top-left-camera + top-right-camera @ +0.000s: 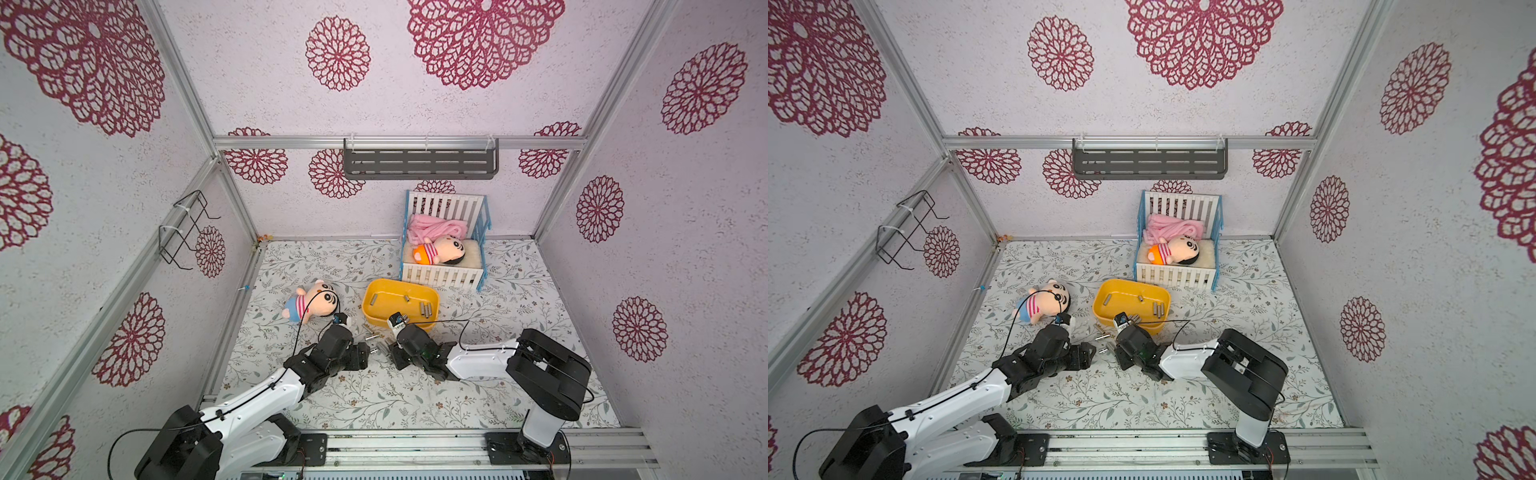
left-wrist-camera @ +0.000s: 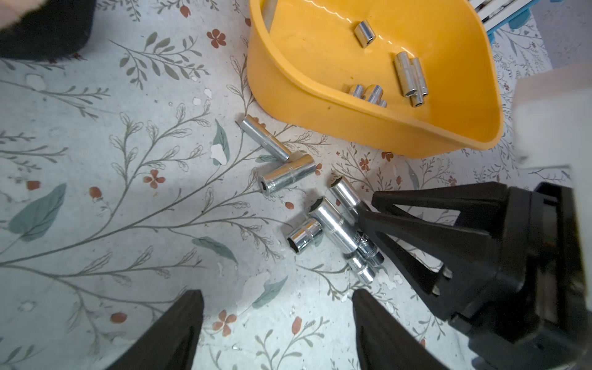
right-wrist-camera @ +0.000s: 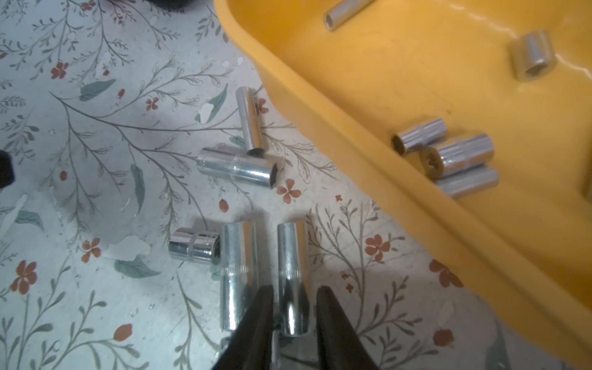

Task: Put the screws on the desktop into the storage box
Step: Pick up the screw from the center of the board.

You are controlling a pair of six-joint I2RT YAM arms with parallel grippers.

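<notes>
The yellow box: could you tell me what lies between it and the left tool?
Loose silver screws lie on the desktop between left tool and yellow box; the left wrist view shows them.

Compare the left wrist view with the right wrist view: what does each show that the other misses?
Left wrist only: the left gripper with fingers spread wide, the right gripper from outside, a crib corner. Right wrist only: its fingers straddling one screw close up; whether they pinch it is unclear. Both: the yellow box holding screws, and loose screws on the desktop.

right tool (image 3: pixel 293 290) straddling a screw (image 3: pixel 291 250), storage box (image 3: pixel 368 134) beside
</notes>
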